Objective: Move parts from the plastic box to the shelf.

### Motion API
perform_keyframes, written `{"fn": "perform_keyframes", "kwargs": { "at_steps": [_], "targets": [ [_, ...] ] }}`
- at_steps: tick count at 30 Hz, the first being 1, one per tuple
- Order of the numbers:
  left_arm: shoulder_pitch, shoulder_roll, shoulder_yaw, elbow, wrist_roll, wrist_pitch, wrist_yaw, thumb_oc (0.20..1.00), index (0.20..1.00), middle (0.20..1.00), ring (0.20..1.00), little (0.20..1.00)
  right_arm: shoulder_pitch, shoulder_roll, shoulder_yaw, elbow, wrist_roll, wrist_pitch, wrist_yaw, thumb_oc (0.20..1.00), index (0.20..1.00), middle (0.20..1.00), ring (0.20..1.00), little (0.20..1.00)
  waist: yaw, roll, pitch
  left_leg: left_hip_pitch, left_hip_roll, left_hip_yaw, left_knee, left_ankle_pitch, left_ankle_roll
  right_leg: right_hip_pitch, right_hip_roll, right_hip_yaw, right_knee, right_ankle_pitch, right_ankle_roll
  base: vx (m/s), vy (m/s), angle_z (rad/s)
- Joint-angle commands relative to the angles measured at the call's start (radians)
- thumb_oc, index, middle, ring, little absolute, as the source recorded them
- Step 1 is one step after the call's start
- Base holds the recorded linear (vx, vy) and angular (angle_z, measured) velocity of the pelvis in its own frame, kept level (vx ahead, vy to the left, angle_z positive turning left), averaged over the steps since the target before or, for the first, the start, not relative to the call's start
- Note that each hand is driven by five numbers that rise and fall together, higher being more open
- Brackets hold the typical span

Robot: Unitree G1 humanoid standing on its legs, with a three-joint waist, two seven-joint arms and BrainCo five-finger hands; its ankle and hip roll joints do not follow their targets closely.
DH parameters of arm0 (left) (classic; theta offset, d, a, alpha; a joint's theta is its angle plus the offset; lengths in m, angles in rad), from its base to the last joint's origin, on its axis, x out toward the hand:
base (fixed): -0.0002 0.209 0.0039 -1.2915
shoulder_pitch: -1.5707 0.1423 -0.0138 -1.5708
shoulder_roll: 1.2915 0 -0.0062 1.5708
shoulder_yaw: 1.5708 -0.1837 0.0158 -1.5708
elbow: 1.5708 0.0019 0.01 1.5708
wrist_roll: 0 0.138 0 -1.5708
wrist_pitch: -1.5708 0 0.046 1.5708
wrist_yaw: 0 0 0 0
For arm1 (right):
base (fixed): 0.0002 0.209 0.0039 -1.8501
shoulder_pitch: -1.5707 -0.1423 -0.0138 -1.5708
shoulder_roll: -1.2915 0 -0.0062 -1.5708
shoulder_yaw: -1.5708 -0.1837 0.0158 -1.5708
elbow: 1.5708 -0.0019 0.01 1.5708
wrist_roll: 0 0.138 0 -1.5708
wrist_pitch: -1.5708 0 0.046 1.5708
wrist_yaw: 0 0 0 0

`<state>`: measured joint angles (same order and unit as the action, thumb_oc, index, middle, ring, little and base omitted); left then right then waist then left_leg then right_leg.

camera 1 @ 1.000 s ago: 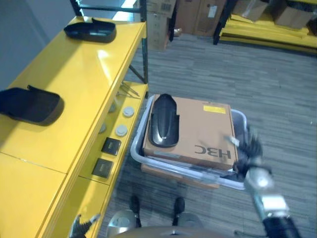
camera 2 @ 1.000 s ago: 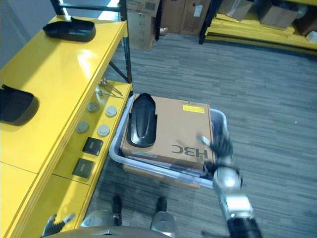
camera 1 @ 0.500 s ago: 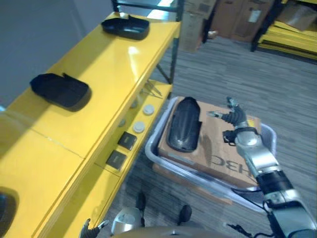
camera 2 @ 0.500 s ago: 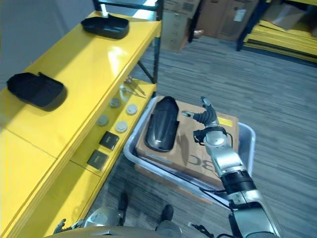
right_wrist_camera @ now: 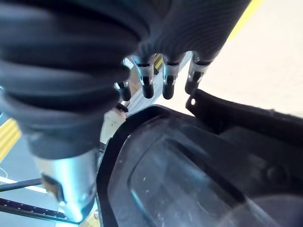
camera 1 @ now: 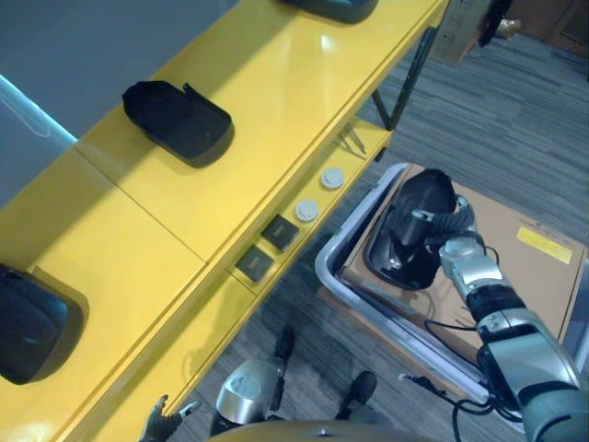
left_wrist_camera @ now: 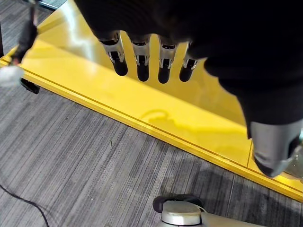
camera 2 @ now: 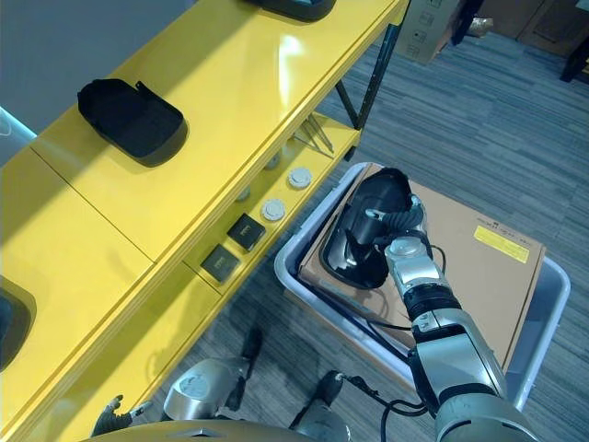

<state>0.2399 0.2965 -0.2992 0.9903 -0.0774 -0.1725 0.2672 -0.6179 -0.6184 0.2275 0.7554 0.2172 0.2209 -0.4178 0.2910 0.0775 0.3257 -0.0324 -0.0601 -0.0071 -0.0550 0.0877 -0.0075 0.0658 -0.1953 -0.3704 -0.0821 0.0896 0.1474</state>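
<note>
Right hand (camera 2: 402, 241): reaching over the glossy black moulded plastic part (camera 2: 366, 226), fingers straight and spread apart, hanging just above the part's raised edge in the right wrist view; nothing is being gripped, and whether the fingertips are touching the part cannot be told.
Glossy black moulded plastic part: lying on the flat brown cardboard box (camera 2: 469, 267), at the cardboard box's end nearer the shelf, long axis running away from the robot.
Flat brown cardboard box: sitting inside the grey plastic box (camera 1: 342, 276) and covering most of its opening; a small yellow label is showing near its far right edge.
Grey plastic box: standing on the grey striped carpet floor (camera 1: 515, 129), just beside the lower tier of the yellow metal shelf (camera 1: 276, 101).
Yellow metal shelf: running along the robot's left; its top tier is carrying a black moulded part (camera 1: 179, 120) in the middle, another black part (camera 1: 28, 322) at the near left edge, and a third one (camera 2: 285, 7) at the far end.
Lower shelf tier: holding four round pale discs (camera 2: 285, 193) and two small black square pieces (camera 2: 235, 244), close beside the box.
Left hand (left_wrist_camera: 151, 56): hanging low beside the shelf, fingers straight and relaxed, holding nothing.
</note>
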Motion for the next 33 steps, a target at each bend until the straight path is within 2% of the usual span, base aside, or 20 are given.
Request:
{"fn": "perform_keyframes", "kwargs": {
  "at_steps": [1, 10, 16, 22, 27, 33],
  "targets": [
    [0.000, 0.040, -0.048, -0.005, -0.019, -0.017, -0.008, 1.000, 1.000, 1.000, 1.000, 1.000, -0.032, -0.111, 0.044, -0.065, -0.053, -0.032, -0.026, 1.000, 1.000, 1.000, 1.000, 1.000, 0.006, -0.006, -0.045, -0.043, 0.022, -0.041, 0.071, -0.079, -0.016, -0.059, -0.039, 0.009, 0.082, -0.024, 0.047, 0.00, 0.000, 0.00],
    [0.013, 0.046, -0.033, -0.019, -0.016, -0.018, 0.005, 1.000, 1.000, 1.000, 1.000, 1.000, 0.034, -0.123, 0.036, -0.125, -0.130, 0.012, -0.084, 1.000, 1.000, 1.000, 1.000, 1.000, 0.002, -0.021, -0.039, -0.041, 0.028, -0.034, 0.071, -0.082, -0.013, -0.056, -0.034, 0.013, 0.080, -0.022, 0.052, 0.00, 0.000, 0.00],
    [0.013, 0.050, -0.019, -0.009, -0.018, -0.024, 0.002, 1.000, 1.000, 1.000, 1.000, 1.000, 0.099, -0.116, 0.020, -0.147, -0.118, 0.026, -0.079, 1.000, 1.000, 1.000, 1.000, 1.000, -0.003, -0.029, -0.038, -0.044, 0.034, -0.030, 0.072, -0.084, -0.011, -0.057, -0.028, 0.019, 0.077, -0.022, 0.054, 0.00, 0.000, 0.00],
    [0.000, 0.052, -0.026, -0.007, -0.018, -0.031, 0.006, 1.000, 1.000, 1.000, 1.000, 1.000, 0.115, -0.088, 0.030, -0.116, -0.091, 0.056, -0.121, 1.000, 1.000, 1.000, 1.000, 1.000, 0.002, -0.034, -0.027, -0.059, 0.034, -0.035, 0.083, -0.086, -0.009, -0.062, -0.026, 0.019, 0.078, -0.021, 0.053, 0.00, 0.000, 0.00],
    [-0.007, 0.054, -0.028, -0.006, -0.021, -0.033, 0.007, 1.000, 1.000, 1.000, 1.000, 1.000, 0.134, -0.067, 0.036, -0.099, -0.081, 0.053, -0.125, 1.000, 1.000, 1.000, 1.000, 1.000, 0.004, -0.035, -0.019, -0.073, 0.032, -0.038, 0.091, -0.088, -0.010, -0.071, -0.026, 0.022, 0.078, -0.021, 0.054, 0.00, 0.000, 0.00],
    [-0.045, 0.063, -0.046, -0.013, -0.038, -0.038, 0.009, 1.000, 1.000, 1.000, 1.000, 1.000, 0.114, -0.040, 0.061, -0.034, -0.035, 0.002, -0.128, 1.000, 1.000, 1.000, 1.000, 1.000, 0.011, -0.034, 0.005, -0.113, 0.025, -0.047, 0.106, -0.084, -0.010, -0.094, -0.026, 0.023, 0.074, -0.015, 0.052, -0.05, 0.003, 0.02]
  ]
}}
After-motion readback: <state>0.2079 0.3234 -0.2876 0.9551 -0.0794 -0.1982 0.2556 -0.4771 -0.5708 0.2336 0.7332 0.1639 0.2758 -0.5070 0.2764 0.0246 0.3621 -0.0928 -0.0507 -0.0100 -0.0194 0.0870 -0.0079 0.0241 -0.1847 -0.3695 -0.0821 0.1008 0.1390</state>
